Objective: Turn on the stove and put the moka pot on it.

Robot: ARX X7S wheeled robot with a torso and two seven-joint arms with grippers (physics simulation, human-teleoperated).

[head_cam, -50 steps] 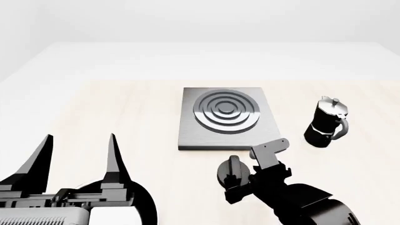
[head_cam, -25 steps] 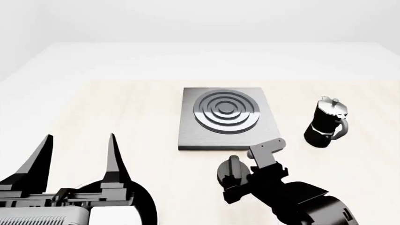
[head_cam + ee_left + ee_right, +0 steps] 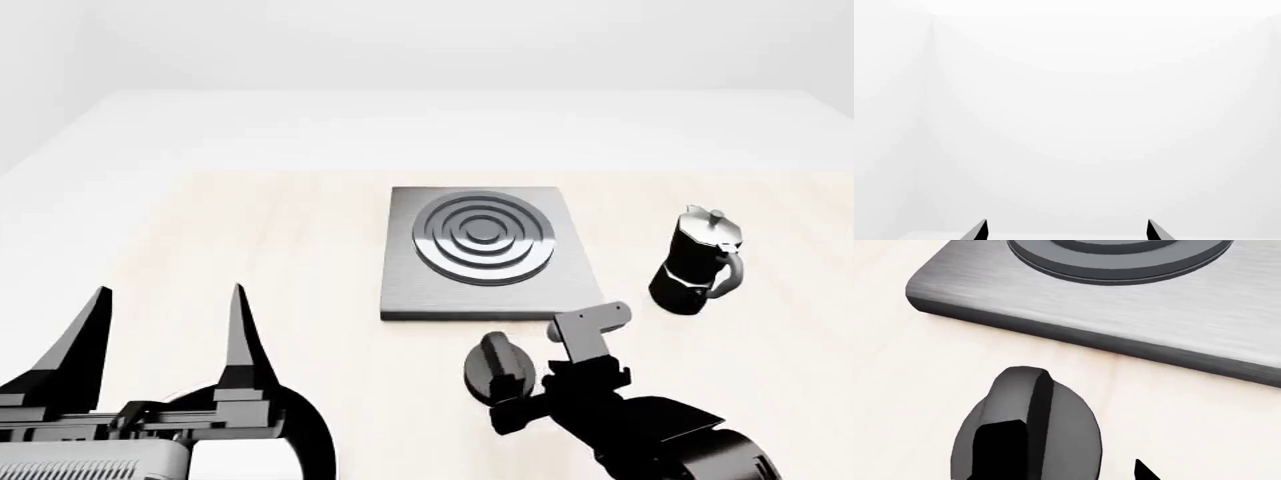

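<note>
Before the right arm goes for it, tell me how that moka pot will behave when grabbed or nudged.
The moka pot stands upright on the table, taller than wide with a narrow waist, so a push near the lid would probably tip it. It looks rigid, likely metal, so it should not deform. Its curved side handle gives a grip, though the faceted body may slip.

glossy black arms; left gripper (image 3: pixel 167 300) has long, tapering, blade-like black fingers (image 3: pixel 240 330).

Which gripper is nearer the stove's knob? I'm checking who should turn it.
Right. The right gripper sits right beside the knob, just in front of the stove. The left gripper hangs open far off toward the table's left side.
</note>
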